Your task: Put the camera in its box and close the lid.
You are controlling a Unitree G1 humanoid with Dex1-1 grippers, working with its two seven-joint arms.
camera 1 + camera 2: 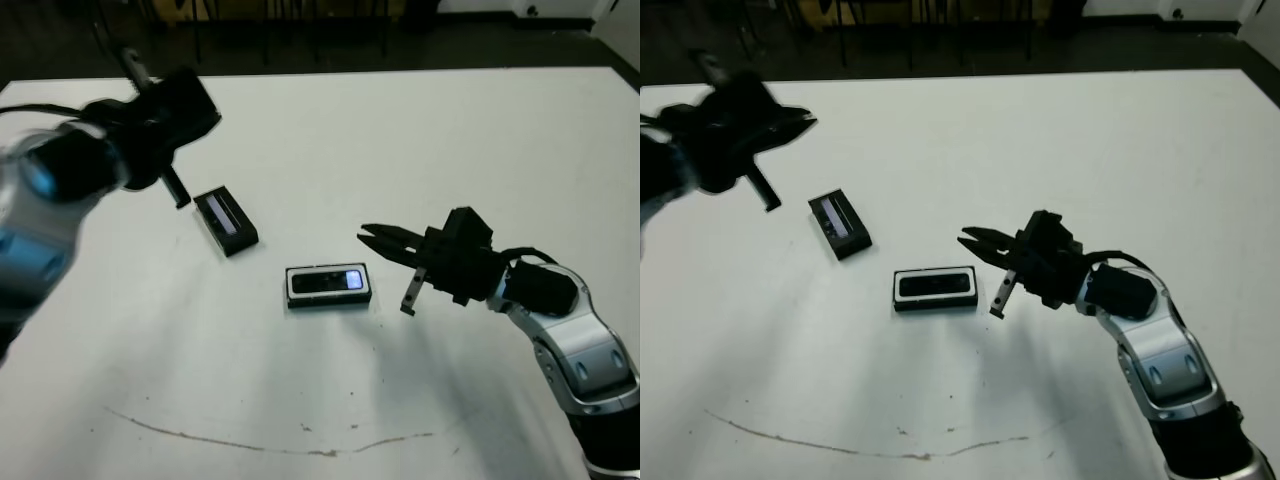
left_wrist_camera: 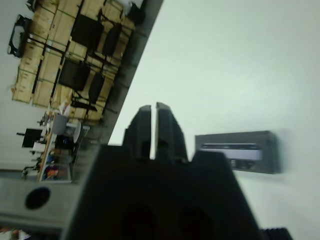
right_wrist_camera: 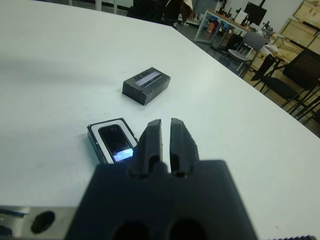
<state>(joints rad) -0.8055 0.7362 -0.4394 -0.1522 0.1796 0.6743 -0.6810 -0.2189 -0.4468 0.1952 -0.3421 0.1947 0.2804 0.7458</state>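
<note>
The box (image 1: 292, 287), a shallow black tray with white lining, lies at the table's middle. The camera (image 1: 330, 281) rests flat inside it, a bluish glint at its right end. The lid (image 1: 226, 221), a black slab with a pale grey stripe on top, lies apart from the box, to its upper left. My right gripper (image 1: 363, 236) hovers just right of the box, pointing left, shut and holding nothing. My left gripper (image 1: 180, 198) is raised beside the lid's left end, blurred, shut and holding nothing. The right wrist view shows camera (image 3: 116, 142), box (image 3: 94, 140) and lid (image 3: 146, 84).
A thin brown line (image 1: 250, 445) curves across the white table near its front edge. The table's dark far edge (image 1: 300, 72) borders a room with chairs and stacked cartons (image 2: 50, 55).
</note>
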